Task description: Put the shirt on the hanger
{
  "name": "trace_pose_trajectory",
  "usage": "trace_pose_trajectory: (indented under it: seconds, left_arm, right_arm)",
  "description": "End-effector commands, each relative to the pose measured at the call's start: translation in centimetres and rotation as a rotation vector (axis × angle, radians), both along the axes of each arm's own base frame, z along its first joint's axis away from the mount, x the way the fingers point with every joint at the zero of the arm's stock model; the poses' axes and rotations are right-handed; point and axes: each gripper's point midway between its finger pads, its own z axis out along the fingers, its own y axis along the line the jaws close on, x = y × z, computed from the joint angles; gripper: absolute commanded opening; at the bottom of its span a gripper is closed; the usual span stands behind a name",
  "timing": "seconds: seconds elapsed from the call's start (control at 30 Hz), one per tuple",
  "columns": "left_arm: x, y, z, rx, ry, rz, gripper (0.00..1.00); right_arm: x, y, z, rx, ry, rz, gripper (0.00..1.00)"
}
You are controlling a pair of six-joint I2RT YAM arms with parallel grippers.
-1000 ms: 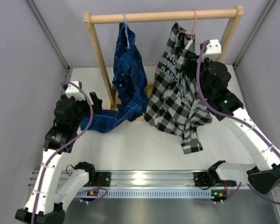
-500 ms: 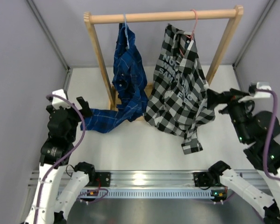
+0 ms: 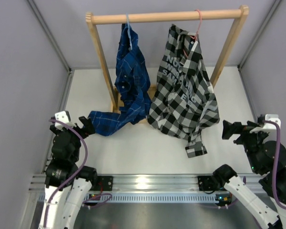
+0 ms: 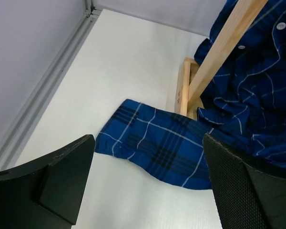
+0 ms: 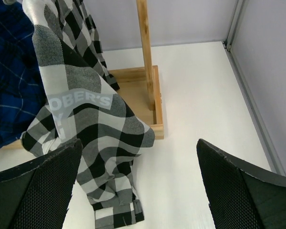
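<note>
The black-and-white checked shirt with white lettering hangs from the pink wire hanger, whose hook is over the wooden rail. Its lower part drapes to the table, also in the right wrist view. My right gripper is open and empty, low at the right, apart from the shirt; in its wrist view the jaws stand wide. My left gripper is open and empty at the left; its wrist view shows nothing between the jaws.
A dark blue plaid shirt hangs on a blue hanger at the rail's left, its sleeve lying on the table by my left gripper. The rack's wooden posts and base stand mid-table. Grey walls close both sides.
Both arms have drawn back toward the near edge and lowered. The right gripper left the shirt's collar a second ago. The checked shirt stays hanging.
</note>
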Motion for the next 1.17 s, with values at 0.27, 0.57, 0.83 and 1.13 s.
trace_pose_trajectory:
  seconds: [0.27,0.57,0.83,1.13]
  left_arm:
    - [0.4,-1.3,0.8,-0.019,-0.049,-0.074,0.98]
    - [0.6,-1.7,0.8,-0.019,-0.055,-0.095,0.98]
    - [0.7,-1.9,0.7,-0.02,-0.056,-0.103,0.98]
    - [0.7,-1.8,0.8,-0.017,-0.057,-0.102,0.98]
  right_arm:
    - [-0.9,-1.1,-0.3,-0.019,-0.007,-0.024,0.99]
    - [-0.6,-0.7,-0.5,-0.04,0.01,-0.007,0.99]
    - [-0.5,-0.2,-0.6,-0.053,0.017,0.018,0.99]
    - [-0.4,-0.1,-0.4,-0.043,0.013,0.018,0.99]
